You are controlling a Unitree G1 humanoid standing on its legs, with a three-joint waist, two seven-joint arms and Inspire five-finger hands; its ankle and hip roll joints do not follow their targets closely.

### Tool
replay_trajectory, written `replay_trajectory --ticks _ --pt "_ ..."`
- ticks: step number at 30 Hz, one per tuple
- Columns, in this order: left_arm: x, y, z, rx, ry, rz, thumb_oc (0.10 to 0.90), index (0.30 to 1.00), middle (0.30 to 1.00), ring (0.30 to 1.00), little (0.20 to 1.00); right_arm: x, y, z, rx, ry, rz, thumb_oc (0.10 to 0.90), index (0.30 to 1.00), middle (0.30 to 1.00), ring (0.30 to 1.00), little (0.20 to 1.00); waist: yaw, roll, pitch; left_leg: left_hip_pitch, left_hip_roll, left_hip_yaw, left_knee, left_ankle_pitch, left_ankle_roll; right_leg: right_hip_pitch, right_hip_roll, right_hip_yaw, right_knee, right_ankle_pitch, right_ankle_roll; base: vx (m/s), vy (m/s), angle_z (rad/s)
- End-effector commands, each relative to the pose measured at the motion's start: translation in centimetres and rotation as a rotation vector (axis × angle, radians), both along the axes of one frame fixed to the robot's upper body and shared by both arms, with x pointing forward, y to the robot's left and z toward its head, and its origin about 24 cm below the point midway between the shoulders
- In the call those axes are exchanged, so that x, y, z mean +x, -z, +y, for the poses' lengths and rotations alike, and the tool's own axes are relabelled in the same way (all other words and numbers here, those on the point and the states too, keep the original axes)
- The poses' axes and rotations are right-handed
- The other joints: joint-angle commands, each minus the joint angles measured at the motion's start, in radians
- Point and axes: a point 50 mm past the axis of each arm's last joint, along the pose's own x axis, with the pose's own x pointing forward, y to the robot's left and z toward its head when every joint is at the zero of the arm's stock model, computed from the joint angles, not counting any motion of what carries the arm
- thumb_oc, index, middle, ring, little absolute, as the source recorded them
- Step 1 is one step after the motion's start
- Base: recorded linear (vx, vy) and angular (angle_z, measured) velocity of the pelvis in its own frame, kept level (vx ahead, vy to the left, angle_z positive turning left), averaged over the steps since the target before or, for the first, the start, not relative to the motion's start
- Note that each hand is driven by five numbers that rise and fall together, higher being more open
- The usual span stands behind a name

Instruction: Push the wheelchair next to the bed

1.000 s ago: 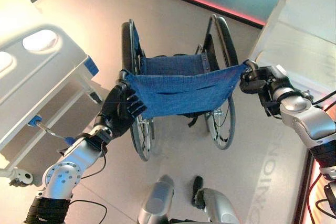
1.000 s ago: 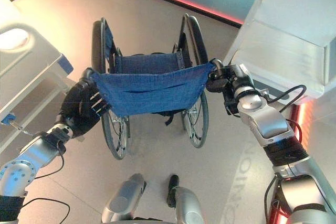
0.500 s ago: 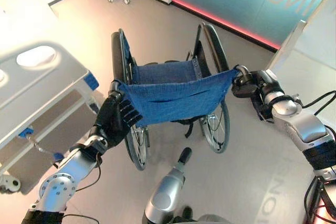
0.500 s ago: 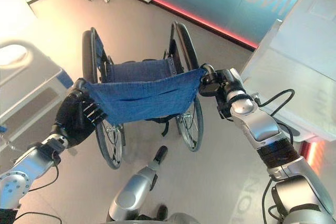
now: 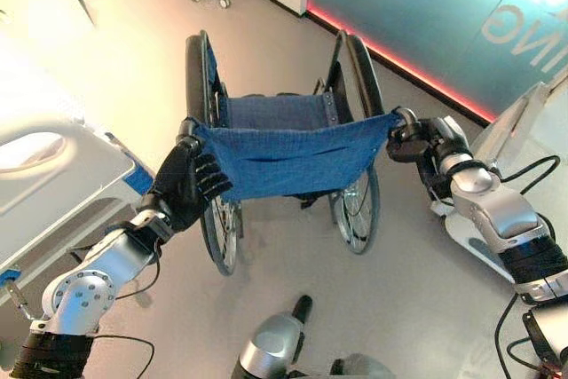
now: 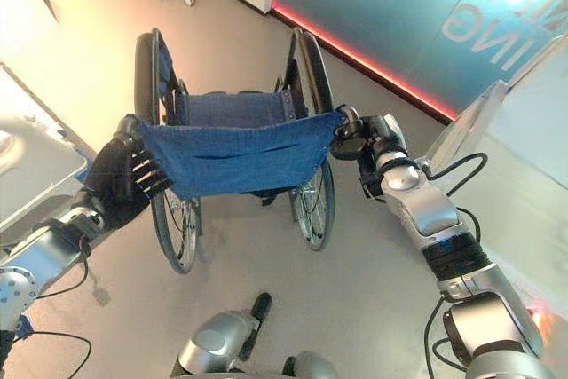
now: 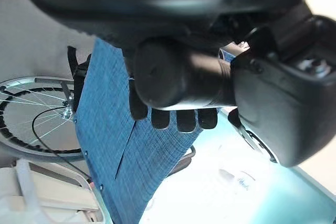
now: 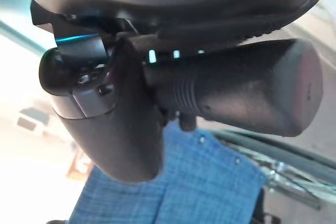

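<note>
Grey floor; bed (image 5: 53, 166) at left. My left hand (image 5: 182, 185) and right hand (image 5: 410, 141) grasp the wheelchair (image 5: 284, 153) handles.

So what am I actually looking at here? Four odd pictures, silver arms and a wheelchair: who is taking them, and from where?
It is a humanoid robot, and all the pictures come from its own cameras. The two wide ones are taken from its head, looking down, like a pair of eyes. They show a wheelchair with a blue cloth back, seen from behind, standing on a pale floor. The left robot hand has its dark fingers curled round the left push handle, and the right robot hand grips the right push handle. The corner of a white bed shows on the robot's left, beside the chair. The other two pictures come from small cameras on the wrists, very close up: the dark bulk is the hand itself, with a handle in its grasp and the blue cloth beyond.
</note>
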Motion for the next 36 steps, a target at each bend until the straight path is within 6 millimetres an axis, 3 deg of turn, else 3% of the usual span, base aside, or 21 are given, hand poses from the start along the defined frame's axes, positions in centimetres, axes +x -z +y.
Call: replay_trajectory --ticks 1,3,4,5,6,9,11,13,14,16,17,19,21,24,25,26,29,32,33,34,36 --pt "2.0 -5.8 -1.1 -0.168 0.044 -0.345 0.4 0.3 0.3 0.3 0.3 -0.5 -5.2 4.8 0.017 -0.284 -0.276 0.4 0.3 0.3 0.3 0.3 -0.119 0.018 -0.123 -0.133 -0.052 -0.151 0.249 -0.056 -0.113 0.098 0.044 -0.032 -0.335 0.251 -0.056 0.17 -0.105 0.37" --pt "2.1 -5.8 -1.4 -0.177 0.043 -0.354 0.4 0.3 0.3 0.3 0.3 -0.4 -5.6 4.7 0.007 -0.282 -0.284 0.4 0.3 0.3 0.3 0.3 -0.132 0.018 -0.108 -0.116 -0.054 -0.158 0.267 -0.084 -0.114 0.077 0.02 -0.018 -0.392 0.304 -0.039 0.18 -0.137 0.5" --pt "2.3 -6.0 -1.7 -0.176 0.047 -0.367 0.4 0.3 0.3 0.3 0.3 -0.2 -6.3 4.8 -0.006 -0.277 -0.3 0.4 0.3 0.3 0.3 0.3 -0.154 0.012 -0.09 -0.075 -0.044 -0.159 0.271 -0.146 -0.11 0.011 -0.026 0.01 -0.45 0.39 0.001 0.25 -0.221 0.37" --pt "2.3 -6.1 -1.7 -0.174 0.048 -0.371 0.4 0.3 0.3 0.3 0.3 -0.2 -6.6 4.8 -0.008 -0.275 -0.305 0.4 0.3 0.3 0.3 0.3 -0.162 0.009 -0.084 -0.059 -0.04 -0.16 0.279 -0.177 -0.108 -0.009 -0.043 0.02 -0.48 0.421 0.015 0.51 -0.412 0.44" --pt "2.2 -6.3 -1.7 -0.159 0.052 -0.373 0.4 0.3 0.3 0.3 0.3 -0.3 -7.3 4.7 -0.002 -0.272 -0.313 0.4 0.3 0.3 0.3 0.3 -0.177 0.0 -0.074 -0.016 -0.025 -0.17 0.294 -0.243 -0.103 -0.055 -0.073 0.043 -0.525 0.478 0.043 0.44 -0.326 0.38" --pt "1.8 -6.3 -1.6 -0.141 0.052 -0.369 0.4 0.3 0.3 0.3 0.3 -0.6 -8.2 4.3 0.002 -0.265 -0.317 0.4 0.3 0.3 0.3 0.3 -0.186 -0.011 -0.071 0.034 0.001 -0.198 0.323 -0.292 -0.103 -0.092 -0.082 0.051 -0.533 0.506 0.058 0.52 -0.338 0.39" --pt "1.5 -6.1 -1.5 -0.139 0.051 -0.363 0.4 0.3 0.3 0.3 0.3 -0.5 -8.9 3.7 0.002 -0.26 -0.317 0.4 0.3 0.3 0.3 0.3 -0.184 -0.018 -0.08 0.056 0.025 -0.213 0.342 -0.296 -0.107 -0.093 -0.07 0.043 -0.499 0.484 0.056 0.49 -0.322 0.25" --pt "1.3 -5.5 -1.5 -0.153 0.044 -0.353 0.4 0.3 0.3 0.3 0.3 -0.4 -9.2 3.6 0.007 -0.256 -0.308 0.4 0.3 0.3 0.3 0.3 -0.181 -0.021 -0.097 0.072 0.05 -0.231 0.369 -0.259 -0.123 -0.084 -0.046 0.033 -0.467 0.464 0.038 0.47 -0.291 0.33" --pt "1.0 -5.2 -1.5 -0.162 0.037 -0.347 0.4 0.3 0.3 0.3 0.3 -0.3 -9.2 3.5 0.003 -0.262 -0.297 0.4 0.3 0.3 0.3 0.3 -0.182 -0.025 -0.11 0.083 0.067 -0.239 0.398 -0.211 -0.14 -0.08 -0.029 0.026 -0.44 0.453 0.021 0.4 -0.254 0.45" --pt "0.5 -5.0 -1.4 -0.174 0.024 -0.336 0.4 0.3 0.3 0.3 0.3 -0.5 -9.2 3.4 -0.017 -0.276 -0.279 0.4 0.3 0.3 0.3 0.3 -0.182 -0.029 -0.128 0.075 0.097 -0.236 0.532 -0.057 -0.174 -0.058 -0.003 -0.005 -0.412 0.427 -0.023 0.35 -0.274 0.33" --pt "0.3 -4.9 -1.5 -0.18 0.022 -0.332 0.4 0.3 0.3 0.3 0.3 -0.6 -9.0 3.6 -0.03 -0.281 -0.274 0.4 0.3 0.3 0.3 0.3 -0.18 -0.033 -0.129 0.044 0.089 -0.223 0.635 -0.002 -0.181 -0.034 0.008 -0.021 -0.415 0.415 -0.047 0.31 -0.272 0.21" --pt "-0.1 -4.7 -1.3 -0.184 0.015 -0.334 0.4 0.3 0.3 0.3 0.3 -0.7 -8.9 3.7 -0.04 -0.291 -0.272 0.4 0.3 0.3 0.3 0.3 -0.17 -0.038 -0.123 -0.038 0.045 -0.199 0.823 0.038 -0.185 0.0 0.027 -0.033 -0.408 0.389 -0.079 0.29 -0.259 0.08" --pt "-0.4 -4.9 -1.1 -0.187 0.005 -0.341 0.4 0.3 0.3 0.3 0.3 -0.8 -9.0 3.7 -0.035 -0.295 -0.276 0.4 0.3 0.3 0.3 0.3 -0.157 -0.043 -0.107 -0.14 0.015 -0.173 0.911 0.019 -0.167 0.037 0.045 -0.036 -0.399 0.375 -0.096 0.28 -0.226 -0.21" --pt "-0.5 -5.1 -0.5 -0.183 -0.02 -0.346 0.4 0.3 0.3 0.3 0.3 -1.0 -8.9 4.3 -0.04 -0.309 -0.281 0.4 0.3 0.3 0.3 0.3 -0.129 -0.037 -0.089 -0.194 -0.011 -0.159 0.769 -0.021 -0.144 0.096 0.082 -0.009 -0.408 0.359 -0.094 0.36 -0.159 -0.08" --pt "-0.5 -5.4 -0.2 -0.18 -0.029 -0.347 0.4 0.3 0.3 0.3 0.3 -0.8 -9.1 4.9 -0.036 -0.311 -0.284 0.4 0.3 0.3 0.3 0.3 -0.114 -0.03 -0.09 -0.195 -0.002 -0.154 0.608 -0.004 -0.146 0.122 0.109 -0.005 -0.415 0.338 -0.095 0.35 -0.106 -0.08" --pt "-0.5 -5.4 -0.1 -0.179 -0.032 -0.347 0.4 0.3 0.3 0.3 0.3 -0.8 -9.1 5.0 -0.035 -0.312 -0.284 0.4 0.3 0.3 0.3 0.3 -0.109 -0.028 -0.089 -0.189 0.0 -0.151 0.569 0.004 -0.148 0.131 0.113 -0.003 -0.417 0.332 -0.096 0.39 -0.092 -0.15" --pt "-0.4 -4.5 0.0 -0.179 -0.045 -0.344 0.4 0.3 0.3 0.3 0.3 -0.1 -8.7 5.7 -0.022 -0.315 -0.292 0.4 0.3 0.3 0.3 0.3 -0.075 0.001 -0.091 -0.225 0.017 -0.147 0.268 0.112 -0.179 0.198 0.173 0.002 -0.439 0.284 -0.114 0.4 -0.048 -0.58" --pt "-0.4 -3.7 -0.6 -0.178 -0.037 -0.341 0.4 0.3 0.3 0.3 0.3 0.1 -8.0 5.8 -0.026 -0.317 -0.291 0.4 0.3 0.3 0.3 0.3 -0.056 0.022 -0.089 -0.262 0.032 -0.067 0.056 0.205 -0.2 0.28 0.214 0.018 -0.454 0.249 -0.128 0.51 -0.062 -0.57" --pt "-0.2 -3.6 -1.0 -0.174 -0.022 -0.343 0.4 0.3 0.3 0.3 0.3 0.0 -7.4 5.4 -0.034 -0.317 -0.29 0.4 0.3 0.3 0.3 0.3 -0.055 0.03 -0.093 -0.277 0.032 -0.005 0.005 0.226 -0.206 0.32 0.235 0.018 -0.444 0.214 -0.134 0.5 -0.039 0.22" --pt "-0.2 -3.6 -1.0 -0.173 -0.019 -0.344 0.4 0.3 0.3 0.3 0.3 -0.1 -7.4 5.3 -0.036 -0.316 -0.29 0.4 0.3 0.3 0.3 0.3 -0.054 0.029 -0.093 -0.276 0.03 0.0 0.005 0.226 -0.205 0.324 0.234 0.018 -0.442 0.209 -0.135 0.55 -0.03 0.34" --pt "-0.1 -4.0 -1.1 -0.16 -0.008 -0.354 0.4 0.3 0.3 0.3 0.3 0.1 -6.9 5.0 -0.041 -0.326 -0.292 0.4 0.3 0.3 0.3 0.3 -0.045 0.022 -0.116 -0.249 0.005 0.024 -0.046 0.165 -0.176 0.34 0.237 0.024 -0.417 0.174 -0.123 0.43 -0.012 0.03"
